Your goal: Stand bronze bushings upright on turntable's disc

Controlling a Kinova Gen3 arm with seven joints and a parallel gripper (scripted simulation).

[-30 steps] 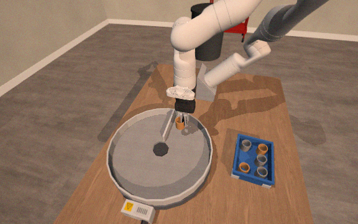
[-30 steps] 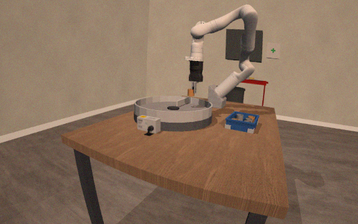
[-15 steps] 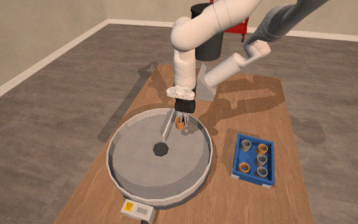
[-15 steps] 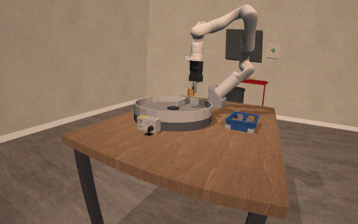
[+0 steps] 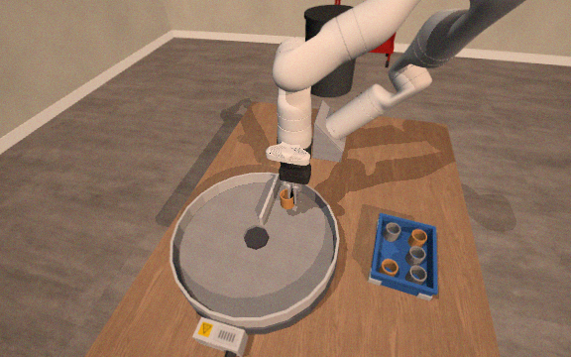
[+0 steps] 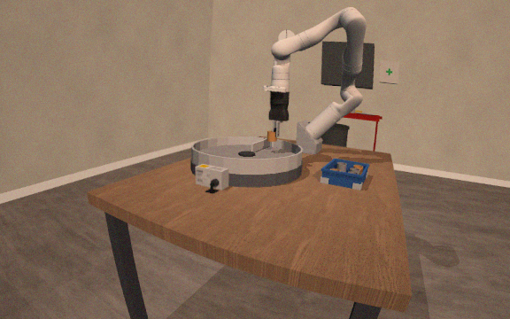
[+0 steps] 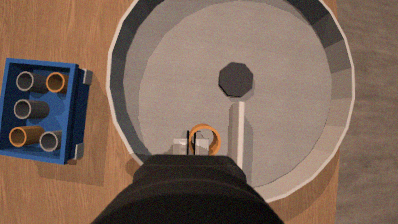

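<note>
A wooden table (image 6: 282, 230) stood in the corner of the room, and the white arm (image 6: 321, 31) mounted at its far end arched high before dropping straight down over the turntable (image 5: 181, 278). That was the biggest thing on the table: a wide grey walled pan with a flat disc (image 5: 216, 268) inside, a dark octagonal hub (image 5: 256, 238) at its middle and a pale upright bar (image 5: 267, 200) running out from near the hub toward the far wall. A small control box (image 5: 218, 337) with a yellow warning label sat at the near rim.

To the right of the turntable, apart from it, lay the blue crate (image 5: 379, 253). It held five bushings: two bronze ones (image 5: 418, 237) and three steel ones (image 5: 393, 231).

The gripper (image 7: 196, 146) pointed straight down over the far part of the disc, just beside the bar. Its fingers were closed on the wall of one bronze bushing (image 5: 286, 199), gripping it upright with the open end facing up. I couldn't tell whether its lower end touched the disc.
</note>
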